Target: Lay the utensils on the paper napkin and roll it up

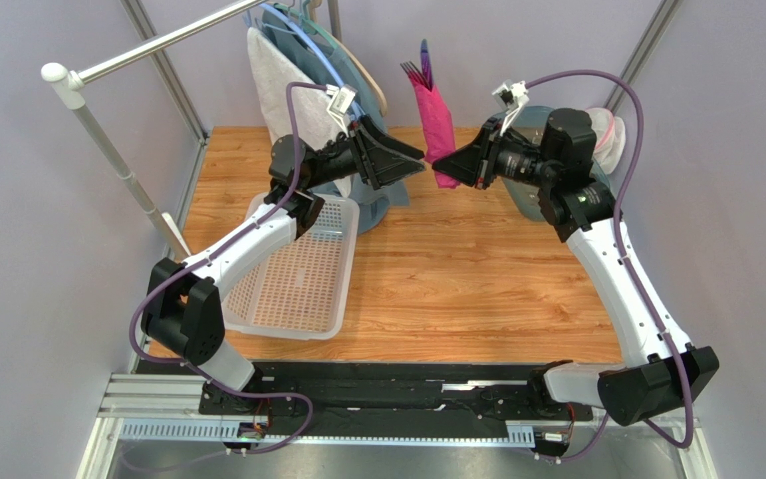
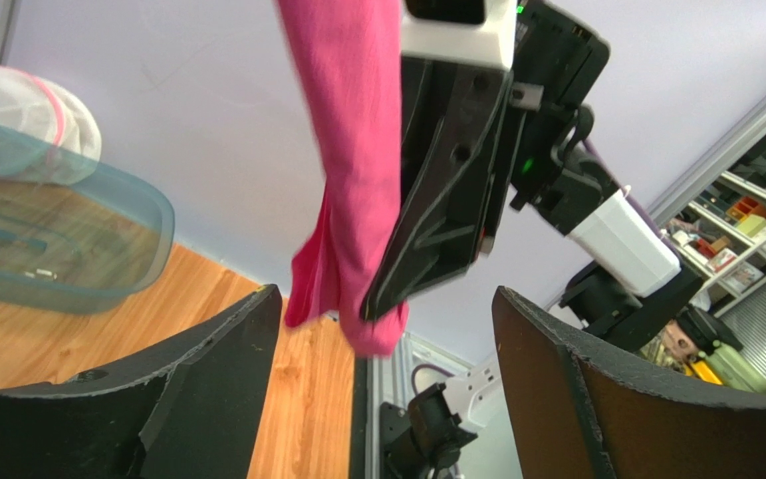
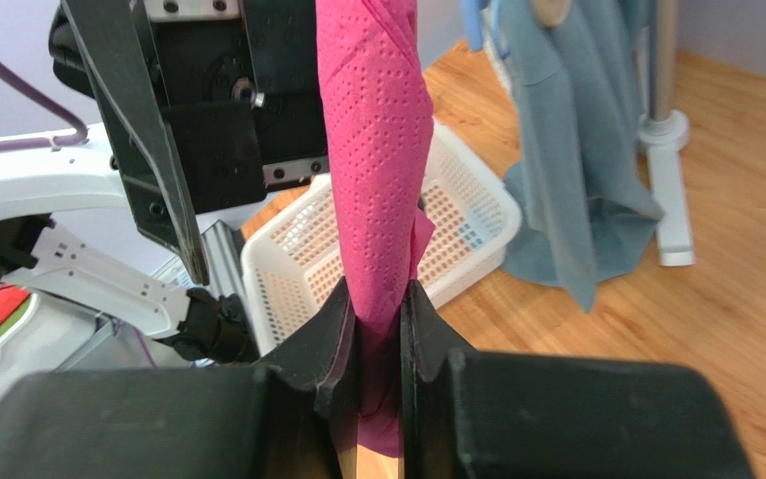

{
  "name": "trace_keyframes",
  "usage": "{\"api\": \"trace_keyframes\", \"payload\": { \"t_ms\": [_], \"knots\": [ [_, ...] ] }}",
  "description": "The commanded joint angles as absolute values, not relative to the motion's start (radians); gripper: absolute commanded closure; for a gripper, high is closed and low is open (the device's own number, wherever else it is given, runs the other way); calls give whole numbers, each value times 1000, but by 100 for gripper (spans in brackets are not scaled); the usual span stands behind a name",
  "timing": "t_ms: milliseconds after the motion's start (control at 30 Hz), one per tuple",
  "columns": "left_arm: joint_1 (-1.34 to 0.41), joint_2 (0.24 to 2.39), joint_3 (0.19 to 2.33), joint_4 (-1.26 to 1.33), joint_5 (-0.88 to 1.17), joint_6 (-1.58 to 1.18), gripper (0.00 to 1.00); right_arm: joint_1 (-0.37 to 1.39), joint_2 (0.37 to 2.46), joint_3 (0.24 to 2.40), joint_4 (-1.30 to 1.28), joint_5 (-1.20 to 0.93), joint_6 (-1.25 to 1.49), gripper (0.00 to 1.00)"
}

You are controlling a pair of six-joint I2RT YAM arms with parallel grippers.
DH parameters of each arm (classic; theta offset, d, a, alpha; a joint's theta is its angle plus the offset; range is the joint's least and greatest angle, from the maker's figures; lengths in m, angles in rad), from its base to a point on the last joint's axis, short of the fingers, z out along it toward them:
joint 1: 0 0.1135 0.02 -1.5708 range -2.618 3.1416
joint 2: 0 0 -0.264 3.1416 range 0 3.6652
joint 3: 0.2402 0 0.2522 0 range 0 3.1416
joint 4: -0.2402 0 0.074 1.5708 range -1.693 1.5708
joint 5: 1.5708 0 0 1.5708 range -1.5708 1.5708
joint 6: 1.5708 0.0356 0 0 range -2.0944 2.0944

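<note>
The right gripper (image 3: 381, 299) is pinching the lower end of the rolled paper napkin (image 1: 435, 120), holding it upright in the air near the middle of the counter's far edge. The utensils (image 1: 422, 60) are poking out of its top. The left gripper (image 1: 419, 160) is hovering just beside it, fingers spread.

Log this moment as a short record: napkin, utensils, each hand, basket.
napkin: rolled into an upright tube, held above the table
utensils: tips poke out of the roll's top
right hand: shut on the napkin's lower end
left hand: open, facing the roll, not gripping it
basket: white, on the table's left side, below the left arm
</note>
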State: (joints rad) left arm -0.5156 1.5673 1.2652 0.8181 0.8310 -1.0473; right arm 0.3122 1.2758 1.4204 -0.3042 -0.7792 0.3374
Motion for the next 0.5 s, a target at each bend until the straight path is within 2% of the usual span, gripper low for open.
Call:
{"api": "trace_keyframes", "payload": {
  "t_ms": [0, 200, 467],
  "knots": [
    [-515, 1532, 1227, 811, 871, -979, 13, 224, 1296, 1496, -325, -834, 284, 100],
    [-535, 1460, 1213, 648, 939, -780, 11, 69, 1380, 1540, -503, -914, 123, 100],
    [-549, 1402, 1218, 421, 988, -565, 12, -124, 1597, 1658, -767, -923, -133, 100]
  ]
}}
